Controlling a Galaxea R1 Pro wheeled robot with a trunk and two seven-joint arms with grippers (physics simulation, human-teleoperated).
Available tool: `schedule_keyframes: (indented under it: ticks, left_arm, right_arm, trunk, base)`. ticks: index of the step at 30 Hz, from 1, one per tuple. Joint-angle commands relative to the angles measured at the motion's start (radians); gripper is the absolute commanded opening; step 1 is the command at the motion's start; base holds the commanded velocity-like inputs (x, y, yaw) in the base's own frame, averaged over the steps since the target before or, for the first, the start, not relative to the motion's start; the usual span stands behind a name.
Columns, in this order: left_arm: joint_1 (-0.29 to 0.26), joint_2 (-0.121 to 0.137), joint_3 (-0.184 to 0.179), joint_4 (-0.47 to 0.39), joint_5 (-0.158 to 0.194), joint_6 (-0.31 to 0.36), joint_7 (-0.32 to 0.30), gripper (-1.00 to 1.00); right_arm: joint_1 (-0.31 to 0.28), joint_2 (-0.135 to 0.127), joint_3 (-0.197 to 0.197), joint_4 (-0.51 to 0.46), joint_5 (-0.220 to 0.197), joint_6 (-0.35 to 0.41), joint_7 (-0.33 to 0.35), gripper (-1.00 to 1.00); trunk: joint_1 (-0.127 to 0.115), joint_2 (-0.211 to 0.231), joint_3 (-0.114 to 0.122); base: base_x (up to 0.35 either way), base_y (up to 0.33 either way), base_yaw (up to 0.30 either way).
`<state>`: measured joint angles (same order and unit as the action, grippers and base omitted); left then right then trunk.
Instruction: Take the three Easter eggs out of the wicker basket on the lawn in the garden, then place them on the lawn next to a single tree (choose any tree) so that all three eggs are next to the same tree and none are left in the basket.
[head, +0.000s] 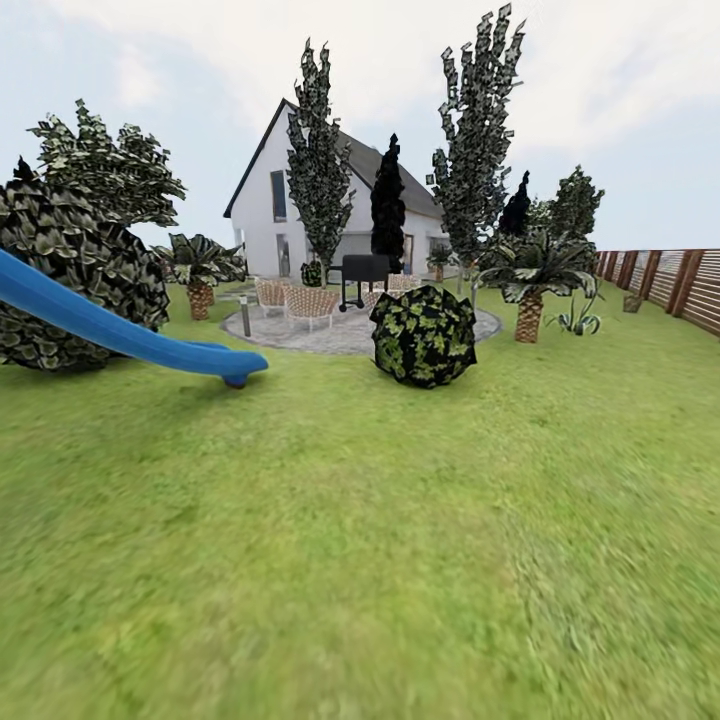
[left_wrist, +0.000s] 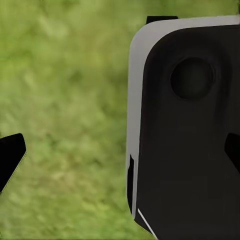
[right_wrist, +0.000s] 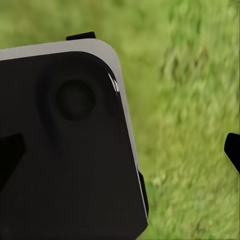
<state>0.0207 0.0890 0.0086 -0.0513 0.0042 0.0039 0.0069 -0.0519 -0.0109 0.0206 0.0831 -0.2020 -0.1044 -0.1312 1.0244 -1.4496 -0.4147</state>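
The lawn (head: 380, 540) stretches ahead of me, mottled green, across the garden. The wicker basket is far off by the fence at right, and the Easter eggs can't be made out. Two tall trees with thin pale trunks stand at the back, one tree (head: 476, 150) right of the patio and another (head: 320, 160) in front of the house. In the left wrist view my left gripper (left_wrist: 120, 155) is open over grass, its black fingertips (left_wrist: 10, 157) far apart. My right gripper (right_wrist: 121, 152) is open too, its fingertips (right_wrist: 233, 150) wide apart above grass.
A blue slide (head: 120, 330) slants in from the left past a big bush (head: 70, 270). A round bush (head: 423, 335) stands by the grey patio (head: 340, 335) with chairs and a black grill (head: 362, 272). A palm (head: 530, 285) and a slatted fence (head: 670, 280) are at right. My dark base (left_wrist: 185, 130) lies under both grippers.
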Motion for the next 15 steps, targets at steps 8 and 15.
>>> schedule_keyframes:
  ticks: [8,15]
  left_arm:
    - [0.001,0.0,0.001,-0.002,0.0,0.0,0.001,1.0]
    - [0.001,0.0,0.001,-0.002,0.0,0.0,0.001,1.0]
  right_arm:
    - [-0.002,0.001,0.002,0.005,-0.007,-0.008,0.001,1.0]
    - [-0.002,0.0,0.002,0.005,-0.006,-0.008,0.001,1.0]
  trunk:
    - [0.001,0.0,-0.001]
    - [0.001,0.0,-0.001]
  base:
    - [0.328,0.0,0.0]
    - [0.328,0.0,0.0]
